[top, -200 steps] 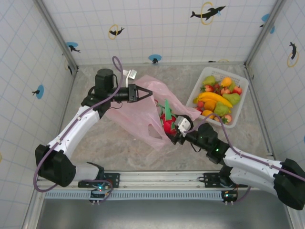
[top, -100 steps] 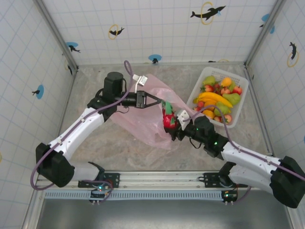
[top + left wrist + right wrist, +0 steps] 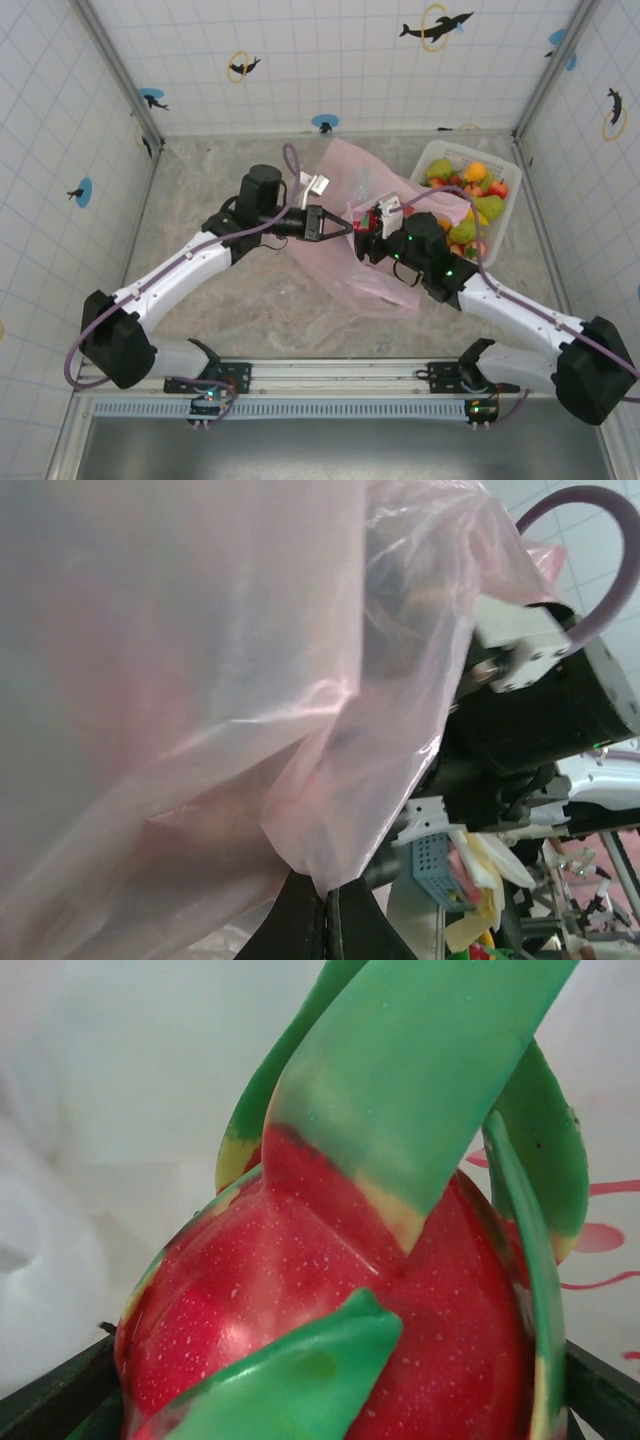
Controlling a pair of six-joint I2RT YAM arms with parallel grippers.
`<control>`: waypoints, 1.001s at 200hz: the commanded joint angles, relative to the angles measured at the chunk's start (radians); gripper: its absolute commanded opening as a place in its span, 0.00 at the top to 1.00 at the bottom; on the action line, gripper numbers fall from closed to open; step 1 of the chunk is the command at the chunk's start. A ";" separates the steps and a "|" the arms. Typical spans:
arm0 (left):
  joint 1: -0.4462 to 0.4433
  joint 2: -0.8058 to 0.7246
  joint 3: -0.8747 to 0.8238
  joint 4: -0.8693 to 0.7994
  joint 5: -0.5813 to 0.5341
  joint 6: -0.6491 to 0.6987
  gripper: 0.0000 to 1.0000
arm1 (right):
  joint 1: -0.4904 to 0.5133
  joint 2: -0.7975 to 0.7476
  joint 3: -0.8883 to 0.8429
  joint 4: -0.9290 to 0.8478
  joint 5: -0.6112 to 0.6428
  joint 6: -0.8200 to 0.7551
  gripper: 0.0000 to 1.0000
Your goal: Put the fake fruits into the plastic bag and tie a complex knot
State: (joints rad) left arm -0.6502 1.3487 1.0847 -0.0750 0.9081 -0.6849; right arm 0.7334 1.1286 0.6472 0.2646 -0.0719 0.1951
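Thin see-through pink plastic bag [image 3: 365,285]: we see it lying crumpled in the middle of the grey-brown marbled bench [image 3: 220,310]. We cannot tell what is inside it.
White plastic basket with slats [image 3: 470,147]: it sits at the far right, just beside the bag. In it we see a pile of small shiny toy fruits [image 3: 470,185], and they are yellow, orange, green and red.
Left tool [image 3: 340,226]: it is pinched tight on the edge of the bag. In its wrist view we see the pink film caught between its tips.
Right tool [image 3: 366,232]: it is clamped on a shiny red toy fruit with green leaves [image 3: 330,1300]. We see it holding the fruit over the bag, close to the left tool.
Bench: it carries the bag and the basket.
Room: we see white tiled walls [image 3: 330,60] on three sides, with dark dolphin stickers [image 3: 436,25] on them.
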 commanded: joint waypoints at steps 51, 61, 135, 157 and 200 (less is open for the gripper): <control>-0.013 -0.011 -0.027 0.241 -0.115 -0.199 1.00 | 0.037 0.163 0.057 0.030 0.044 0.045 0.49; -0.014 -0.015 -0.047 0.264 -0.136 -0.227 1.00 | 0.037 0.190 0.058 0.029 0.040 0.062 0.48; 0.035 -0.045 -0.128 0.244 -0.220 -0.294 1.00 | 0.064 0.317 0.125 -0.027 0.010 0.086 0.20; 0.056 -0.057 -0.142 0.235 -0.221 -0.294 1.00 | 0.062 0.295 0.131 -0.064 0.015 0.079 0.09; 0.073 -0.070 -0.147 0.185 -0.222 -0.269 1.00 | 0.064 0.271 0.153 -0.156 0.001 0.055 0.00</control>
State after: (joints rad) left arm -0.5880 1.3087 0.9466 0.1413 0.6949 -0.9691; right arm 0.7956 1.4509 0.7368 0.1360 -0.0582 0.2638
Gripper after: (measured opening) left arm 0.046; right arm 0.986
